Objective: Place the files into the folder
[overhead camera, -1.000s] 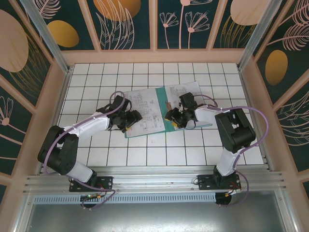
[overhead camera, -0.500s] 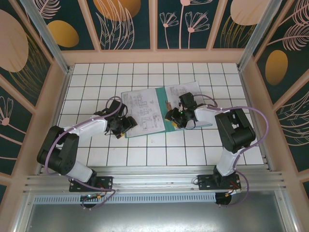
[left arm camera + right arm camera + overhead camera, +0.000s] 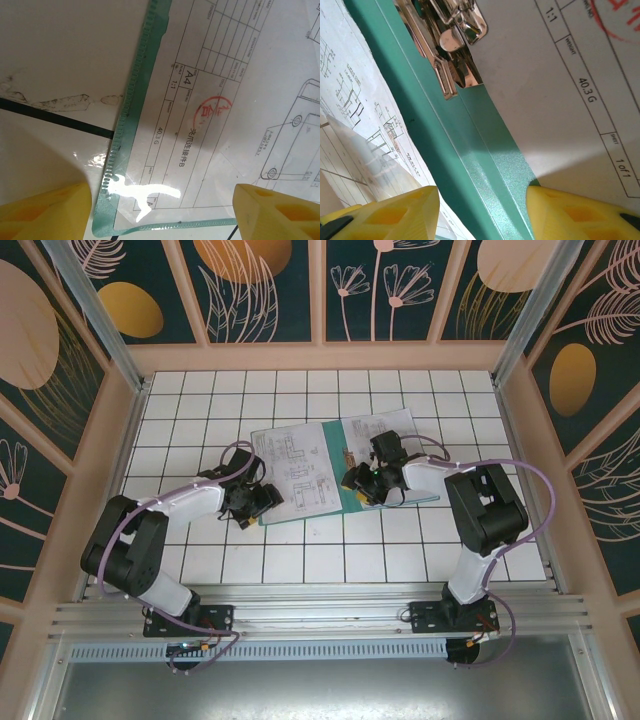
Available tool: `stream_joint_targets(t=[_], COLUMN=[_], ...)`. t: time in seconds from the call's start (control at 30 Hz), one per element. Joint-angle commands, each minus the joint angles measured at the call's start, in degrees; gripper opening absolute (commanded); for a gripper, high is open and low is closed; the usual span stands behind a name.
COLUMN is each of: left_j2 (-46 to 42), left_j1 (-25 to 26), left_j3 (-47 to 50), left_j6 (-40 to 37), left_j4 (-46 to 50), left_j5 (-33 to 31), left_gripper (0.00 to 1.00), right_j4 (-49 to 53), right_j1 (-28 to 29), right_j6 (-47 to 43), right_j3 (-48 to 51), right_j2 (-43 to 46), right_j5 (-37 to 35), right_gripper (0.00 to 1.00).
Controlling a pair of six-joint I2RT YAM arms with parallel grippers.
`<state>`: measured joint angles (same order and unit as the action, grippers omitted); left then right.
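Top view: the green folder lay open in the middle of the white-tiled counter. A left sheet with drawings sat on one half and a right sheet on the other. The left arm reached to the folder's near-left corner. The right arm bent in over the spine.

Left wrist view: left jaws stood wide apart, with yellow fingers at both bottom corners and nothing gripped. They were above the folder's ribbed corner edge. The sheet there showed a title block, "A4" and a red stamp.

Right wrist view: right jaws were apart too, with fingers on either side of the green spine and nothing pinched. The metal clip was at the top, with printed sheets on both sides.
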<state>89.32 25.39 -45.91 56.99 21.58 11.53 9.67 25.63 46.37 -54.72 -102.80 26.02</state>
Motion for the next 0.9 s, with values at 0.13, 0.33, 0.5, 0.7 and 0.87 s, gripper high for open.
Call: stream_joint_targets(t=[0.13, 0.33, 0.5, 0.7, 0.87], left_j2=[1.5, 1.2, 0.3, -1.4, -4.1], left_j1=[-0.3, 0.0, -0.1, 0.0, 0.0], left_j3=[1.6, 2.2, 2.1, 0.8, -0.7], left_j6=[-0.2, 1.4, 2.8, 2.4, 2.5], left_j4=[-2.1, -7.2, -11.3, -8.7, -6.7], left_j5=[4.4, 9.3, 12.5, 11.0, 9.9], left_gripper=[0.75, 0.74, 0.74, 0.72, 0.72], right_j4=[4.7, 4.6, 4.6, 4.7, 5.4], right_j1=[0.8, 0.9, 0.9, 1.0, 1.1], right_j6=[-0.7, -0.6, -0.6, -0.7, -1.1], right_j3=[1.5, 1.2, 1.1, 1.4, 1.1], right_j2=[-4.2, -4.4, -4.7, -4.7, -4.8], right_j5=[-3.2, -3.1, -3.0, -3.1, -3.3], right_gripper=[0.52, 0.52, 0.52, 0.52, 0.52])
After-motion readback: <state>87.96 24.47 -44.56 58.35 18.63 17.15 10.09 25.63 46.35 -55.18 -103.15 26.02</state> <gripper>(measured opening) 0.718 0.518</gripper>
